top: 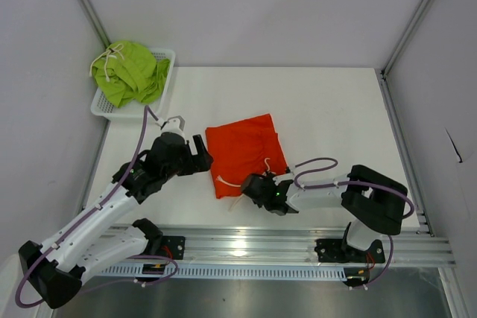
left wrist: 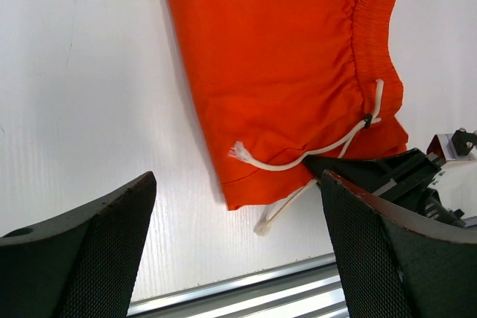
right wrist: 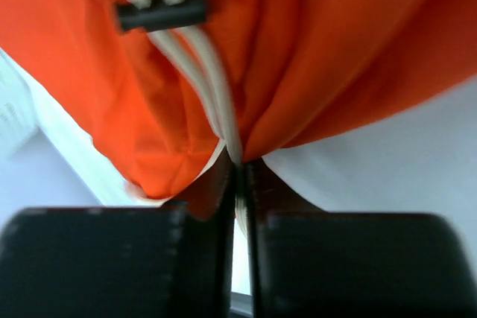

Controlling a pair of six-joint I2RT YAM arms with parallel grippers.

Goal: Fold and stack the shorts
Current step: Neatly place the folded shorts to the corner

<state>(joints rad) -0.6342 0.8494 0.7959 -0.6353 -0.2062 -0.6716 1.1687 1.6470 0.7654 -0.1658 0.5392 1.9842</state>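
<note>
Here are the orange shorts (top: 244,150), folded into a rough square near the middle of the white surface (top: 335,109), waistband along the right side. At the near edge, the right fingers (right wrist: 201,258) are pressed almost together. The white drawstring (left wrist: 240,153) and a fold of orange fabric are pinched between them, just below the black cord toggle (right wrist: 160,13). The cloth bunches above that pinch. The left fingers (left wrist: 89,251) stand wide apart, holding nothing, and hover over bare surface just to the left of the orange shorts. In the far left corner, the green shorts (top: 133,72) sit heaped in the white basket (top: 165,57), their own cord lying on top, well apart from the orange pair.
</note>
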